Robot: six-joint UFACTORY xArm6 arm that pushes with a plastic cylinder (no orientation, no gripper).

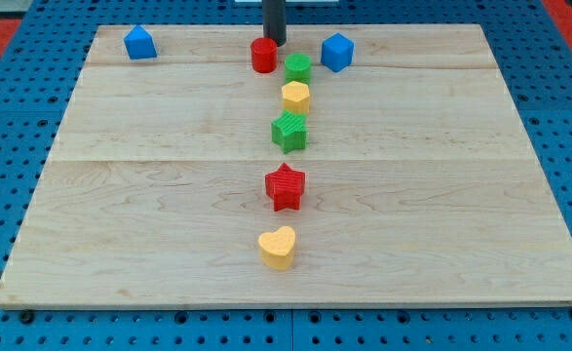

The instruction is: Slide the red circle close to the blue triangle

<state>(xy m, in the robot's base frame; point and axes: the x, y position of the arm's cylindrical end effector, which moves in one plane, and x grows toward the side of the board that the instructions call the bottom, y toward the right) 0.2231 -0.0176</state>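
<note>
Rod's tip parked right behind the red circle, up at the counter's top edge.

On the view's left, the blue triangle [140, 43] sits alone in the top corner of the counter [120, 214], well apart from the rest. Moving right: the red circle [263, 56], the tip [275, 42] touching its upper right side — a bare rod, no fingers to open or close. Then a column running down: green circle [298, 67], yellow hexagon [296, 97], green star [289, 131], red star [286, 186], yellow heart [278, 247]. Furthest right, a blue cube [337, 52].
</note>
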